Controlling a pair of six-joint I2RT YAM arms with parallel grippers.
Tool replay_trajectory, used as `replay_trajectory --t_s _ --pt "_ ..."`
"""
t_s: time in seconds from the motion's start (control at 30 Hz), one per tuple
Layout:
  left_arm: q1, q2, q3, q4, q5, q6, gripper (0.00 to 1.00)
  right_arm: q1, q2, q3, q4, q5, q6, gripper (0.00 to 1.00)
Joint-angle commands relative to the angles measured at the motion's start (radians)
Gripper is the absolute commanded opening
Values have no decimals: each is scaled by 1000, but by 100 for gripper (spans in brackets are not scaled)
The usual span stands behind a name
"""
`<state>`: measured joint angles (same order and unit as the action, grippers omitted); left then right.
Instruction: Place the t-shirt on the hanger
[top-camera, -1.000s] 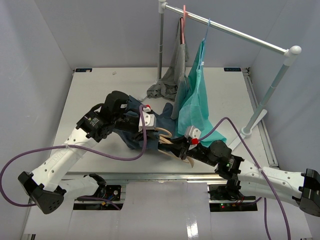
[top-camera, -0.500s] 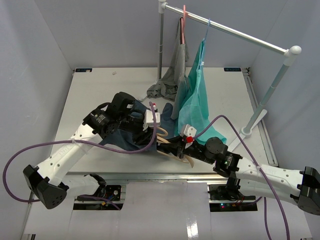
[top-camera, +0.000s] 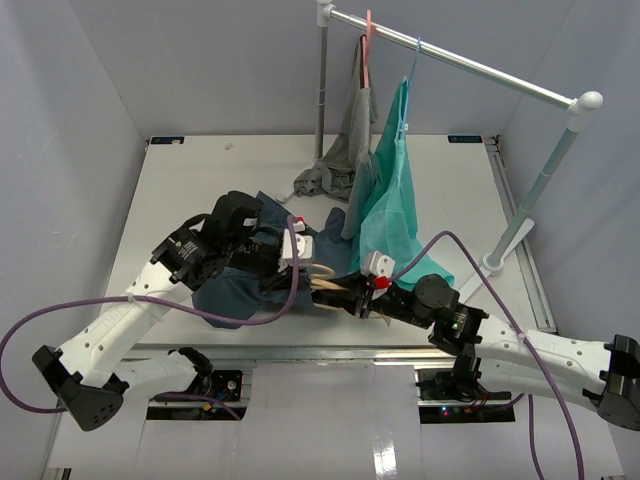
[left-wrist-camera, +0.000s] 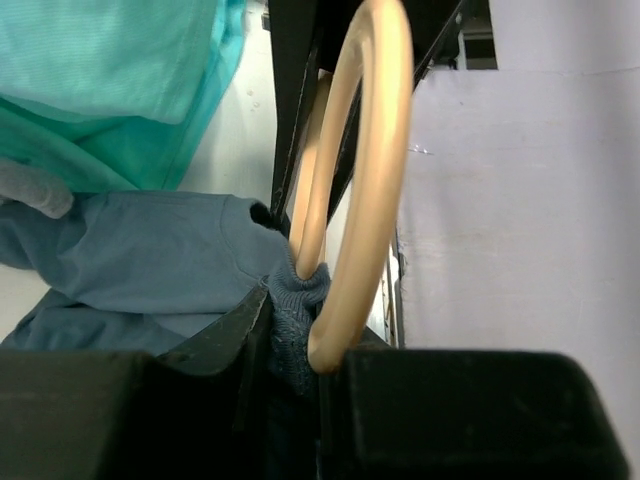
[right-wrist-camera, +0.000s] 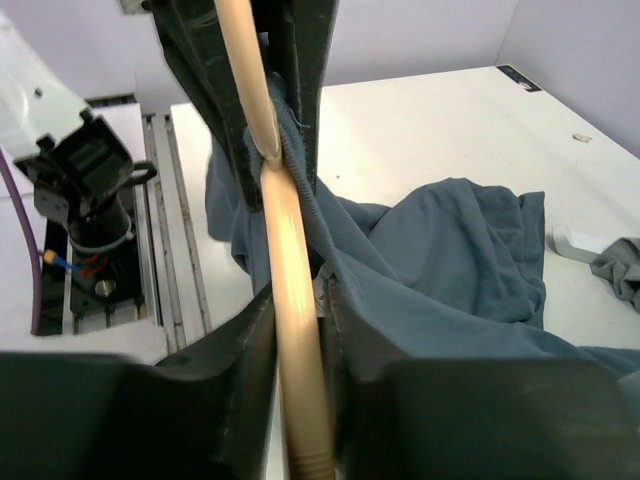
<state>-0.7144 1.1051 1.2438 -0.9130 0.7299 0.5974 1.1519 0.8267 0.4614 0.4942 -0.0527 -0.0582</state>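
The dark slate-blue t-shirt is lifted at its collar and hangs toward the table's front left. My left gripper is shut on the ribbed collar, with the cloth bunched to its left. The tan hanger lies low between the two grippers; one arm of it passes through the collar opening beside my left fingers. My right gripper is shut on the hanger's arm, my right gripper close beside the left one. The t-shirt spreads behind it.
A rail at the back right carries a pink hanger with a grey garment and a blue hanger with a teal-green garment. The rail's foot stands at the right. Grey walls enclose the table.
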Motion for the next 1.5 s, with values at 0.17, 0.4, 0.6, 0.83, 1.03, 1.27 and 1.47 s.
replay_trajectory --t_s 0.17,0.4,0.6,0.83,1.03,1.27,1.47 --pt "16 -222 -44 156 -386 -233 0 -8 -111 109 43 342 127 76" --pt "16 -374 -103 68 -625 -295 0 -9 -121 129 23 451 164 77" --pt "16 -464 -145 125 -753 -361 0 -8 -15 145 59 459 183 70" --pt "16 -509 -171 249 -810 -574 0 -2 126 135 142 450 212 59" --pt "16 -518 -191 232 -825 -647 0 47 291 199 171 480 218 56" --pt "16 -560 -207 240 -852 -659 0 104 451 272 208 547 212 55" --pt "16 -580 -208 241 -838 -657 0 143 519 298 207 594 224 59"
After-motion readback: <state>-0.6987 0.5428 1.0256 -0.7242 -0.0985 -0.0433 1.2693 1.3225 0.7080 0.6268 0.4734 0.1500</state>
